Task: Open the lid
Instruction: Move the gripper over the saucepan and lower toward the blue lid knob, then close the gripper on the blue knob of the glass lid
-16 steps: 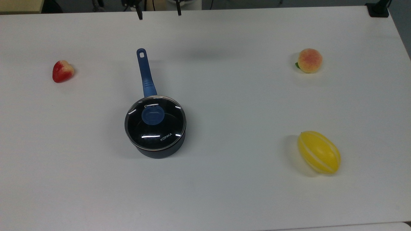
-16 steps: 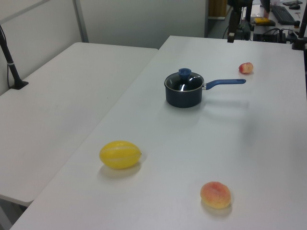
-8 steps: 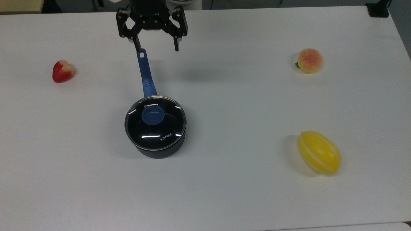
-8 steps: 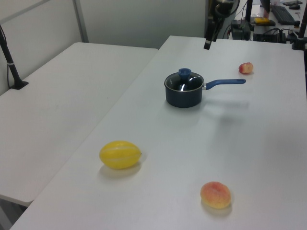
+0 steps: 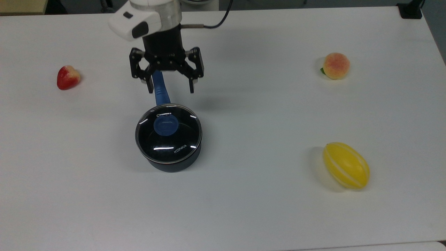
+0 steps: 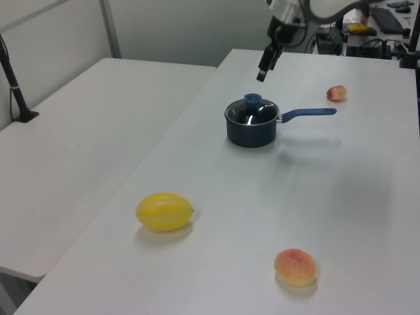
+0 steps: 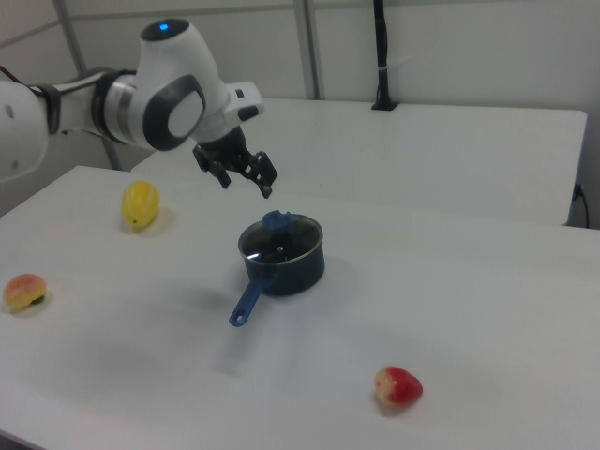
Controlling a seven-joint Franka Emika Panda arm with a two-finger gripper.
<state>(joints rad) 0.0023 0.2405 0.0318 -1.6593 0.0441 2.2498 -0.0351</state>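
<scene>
— Where do we find the lid (image 5: 168, 133) at this moment?

— We see it seated flat on the black saucepan (image 5: 174, 165), its metal rim resting on the pan's rim all the way round. The blue knob (image 5: 166, 125) stands at its centre, and the white KONKA lettering sits toward the near edge in the top view. The pan stands on the white table (image 5: 264, 209), left of centre in the top view, with its long blue handle (image 6: 308, 113) pointing to the far side there.

— And the gripper (image 5: 170, 90)?

— We see it in the air over the handle, on the far side of the lid in the top view. Its two black fingers (image 5: 150, 86) point down and are spread wide, one on each side of the handle, with nothing between them. In the right view the gripper (image 7: 246, 186) hangs above and to the right view's left of the knob (image 7: 276, 221), clear of it. In the left view it (image 6: 263, 69) sits above the pan and apart from the lid (image 6: 252, 111).

— What else lies on the table?

— We count three fruits, all well apart from the pan. A red strawberry (image 5: 67, 77) lies at the top view's far left. A peach (image 5: 335, 65) lies at the top view's far right, and a yellow melon with pale stripes (image 5: 346, 165) lies nearer on that same side. In the left view a second white table (image 6: 85, 151) stands just beside ours, on the left view's left.
</scene>
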